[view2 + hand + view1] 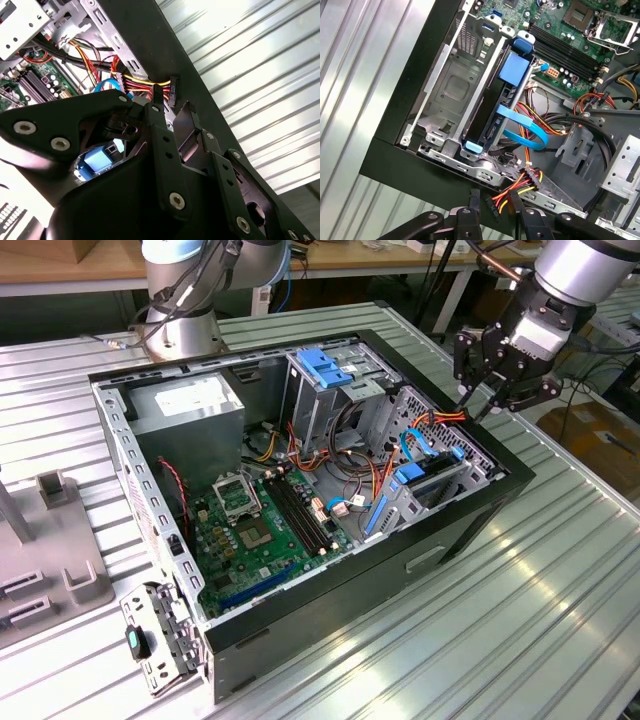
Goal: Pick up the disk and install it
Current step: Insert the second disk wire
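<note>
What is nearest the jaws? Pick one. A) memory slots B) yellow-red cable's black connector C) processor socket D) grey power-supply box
B: in the first wrist view the gripper has its open jaws right at the black connector of the yellow-red cable.

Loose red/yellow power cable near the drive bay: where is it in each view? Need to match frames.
Exterior view: the power cable is inside the case at the exterior view's right, close to the gripper.
Second wrist view: the cable runs along the case's black wall.
First wrist view: the cable ends between the drive bay and the gripper.
Shared landmark: the black case wall.
</note>
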You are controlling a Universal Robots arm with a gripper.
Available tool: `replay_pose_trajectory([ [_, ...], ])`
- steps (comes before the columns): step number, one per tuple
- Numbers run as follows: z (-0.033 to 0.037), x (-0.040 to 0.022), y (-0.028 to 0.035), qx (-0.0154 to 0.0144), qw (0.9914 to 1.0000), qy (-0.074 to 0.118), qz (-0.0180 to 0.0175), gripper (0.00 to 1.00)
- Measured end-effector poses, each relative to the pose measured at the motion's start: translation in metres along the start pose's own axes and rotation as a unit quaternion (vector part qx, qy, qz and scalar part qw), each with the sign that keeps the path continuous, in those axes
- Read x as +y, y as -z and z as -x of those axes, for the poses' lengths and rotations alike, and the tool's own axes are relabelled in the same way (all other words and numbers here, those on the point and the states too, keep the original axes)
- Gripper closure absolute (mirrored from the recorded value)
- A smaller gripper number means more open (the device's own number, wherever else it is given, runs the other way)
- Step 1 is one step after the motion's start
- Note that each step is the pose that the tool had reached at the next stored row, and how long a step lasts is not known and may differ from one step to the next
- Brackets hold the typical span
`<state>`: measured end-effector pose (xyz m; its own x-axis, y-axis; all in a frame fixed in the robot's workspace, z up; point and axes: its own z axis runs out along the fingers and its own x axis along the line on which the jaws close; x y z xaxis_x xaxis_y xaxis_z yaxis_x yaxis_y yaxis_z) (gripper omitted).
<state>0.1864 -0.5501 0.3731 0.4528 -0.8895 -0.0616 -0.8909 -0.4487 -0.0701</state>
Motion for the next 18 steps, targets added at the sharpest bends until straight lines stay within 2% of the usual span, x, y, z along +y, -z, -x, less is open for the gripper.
replay_pose_trajectory([
  [3,-0.0005,-0.0008,-0.0003,-0.001,0.99989,0.014,0.0009,0.64],
  [4,-0.0007,-0.0012,-0.0005,-0.0019,0.99967,0.026,0.0015,0.64],
  [6,-0.001,-0.0019,-0.0006,-0.0025,0.99941,0.034,0.002,0.64],
  [18,-0.001,-0.0019,-0.0007,-0.0028,0.9993,0.037,0.0022,0.64],
])
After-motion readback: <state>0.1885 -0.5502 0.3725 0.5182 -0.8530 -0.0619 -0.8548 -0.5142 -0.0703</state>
